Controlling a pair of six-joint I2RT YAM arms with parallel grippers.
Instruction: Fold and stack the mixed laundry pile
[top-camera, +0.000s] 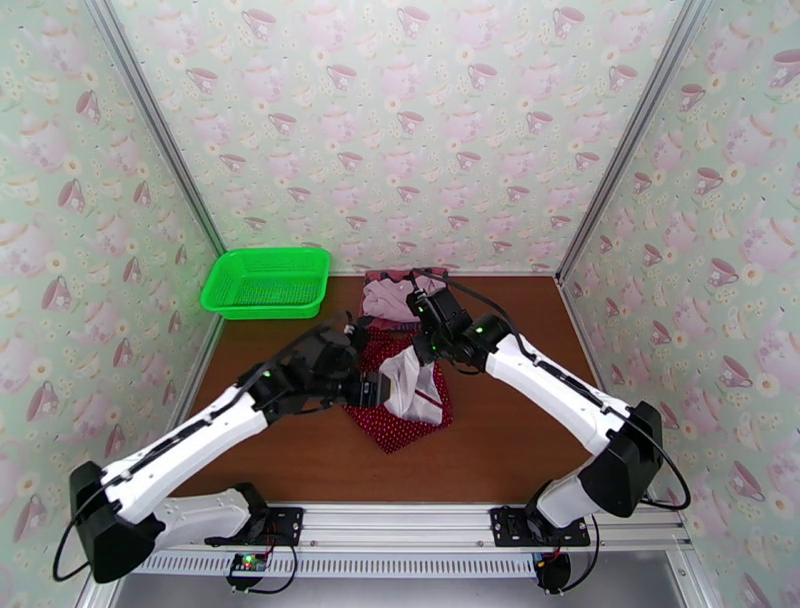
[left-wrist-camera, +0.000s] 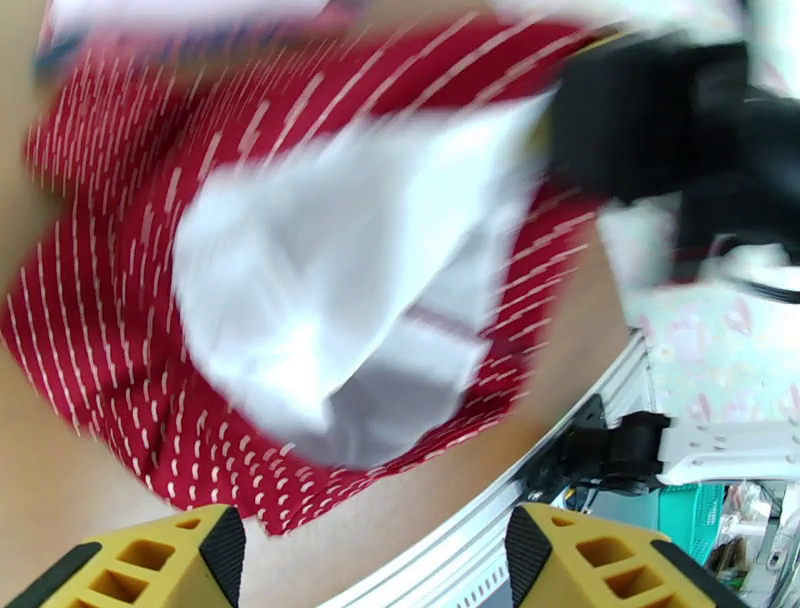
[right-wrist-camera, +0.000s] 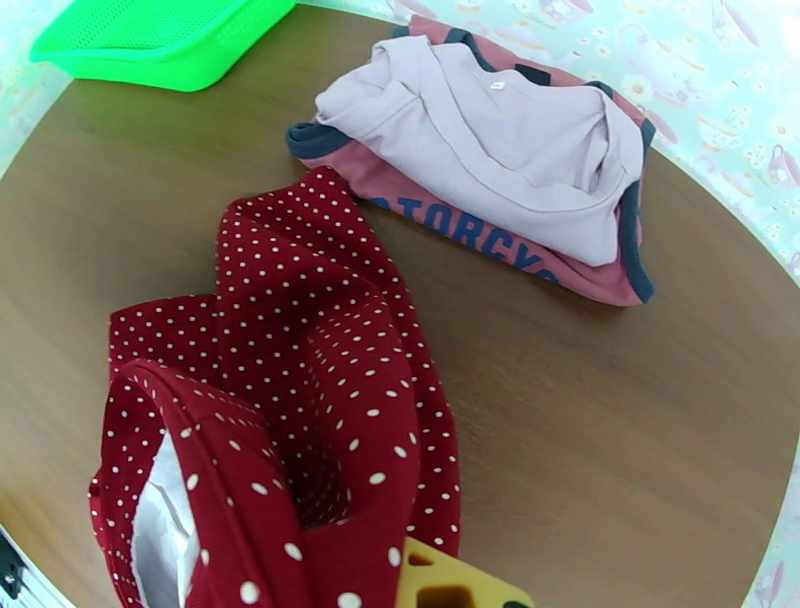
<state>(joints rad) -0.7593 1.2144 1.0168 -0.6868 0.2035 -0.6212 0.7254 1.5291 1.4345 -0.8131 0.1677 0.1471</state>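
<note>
Tabletop (top-camera: 500, 440): brown wood.
Dotted cloth (right-wrist-camera: 330, 380): rumpled, white lining exposed.
Right gripper (top-camera: 428, 347): clamped on dotted cloth.
Left gripper (left-wrist-camera: 370, 565): wide, empty, beside dotted cloth.
Mauve piece (right-wrist-camera: 500, 150): atop tank top (right-wrist-camera: 470, 235), beyond dotted cloth.

White arms (top-camera: 190, 440) with black joints (top-camera: 300, 378) end in yellow claw fingers (left-wrist-camera: 590, 560).

Overhead view of the bench (top-camera: 500, 430). Far left corner: green mesh basket (top-camera: 265, 283). Far centre: pale mauve-pink piece (top-camera: 388, 298) lying on the dusty-red tank top (top-camera: 385, 274), of which a thin edge shows. Centre: dark-red white-dotted cloth (top-camera: 395, 428), its near part flat on the bench. One portion, white inner side outward, rises to the right gripper (top-camera: 425, 350). The left gripper (top-camera: 372, 388) sits at the cloth's left edge.
</note>
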